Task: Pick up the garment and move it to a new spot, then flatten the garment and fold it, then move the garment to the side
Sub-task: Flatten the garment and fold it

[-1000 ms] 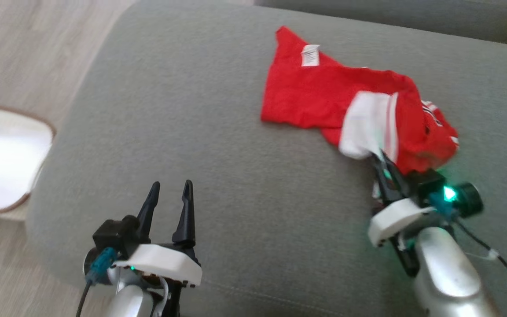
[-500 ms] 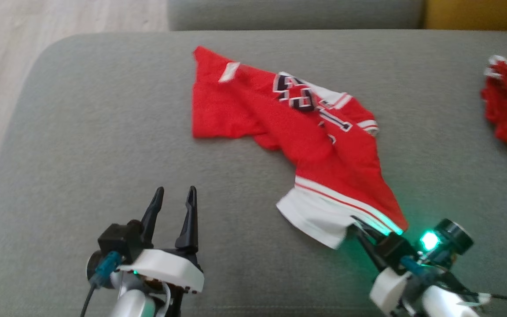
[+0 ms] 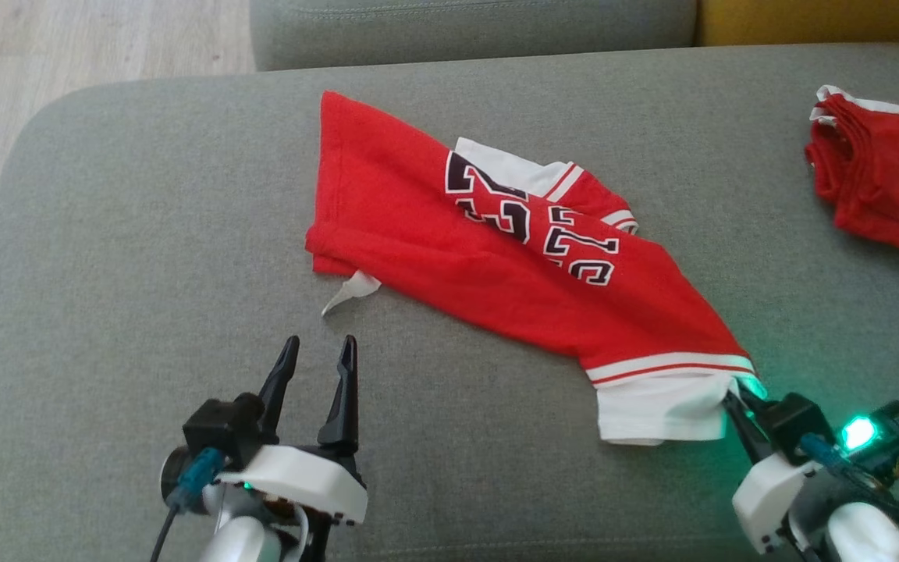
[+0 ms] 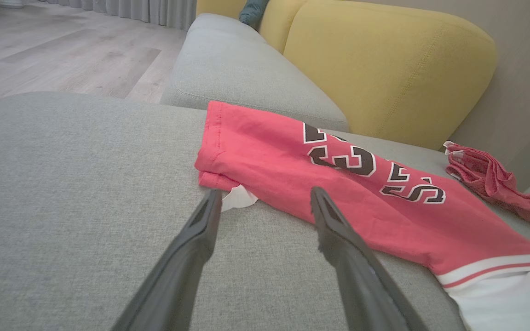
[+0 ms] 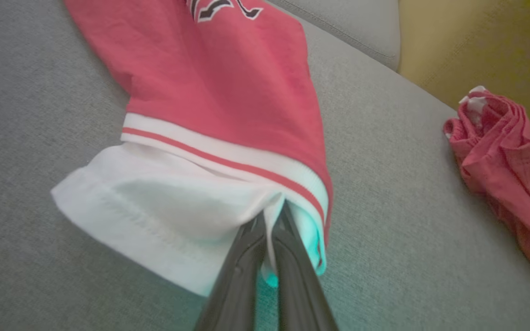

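Red garment, white hem tight in clenched right pincer; left pincer agape, empty, low above grey cushion.

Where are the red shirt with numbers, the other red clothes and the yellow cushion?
red shirt (image 3: 387, 211), head view, red cloth beside the numbers.
other red clothes (image 3: 886, 187), head view, middle of the heap.
yellow cushion (image 4: 384, 69), left wrist view, front face.

Soft even daylight, green LED glow, sharp
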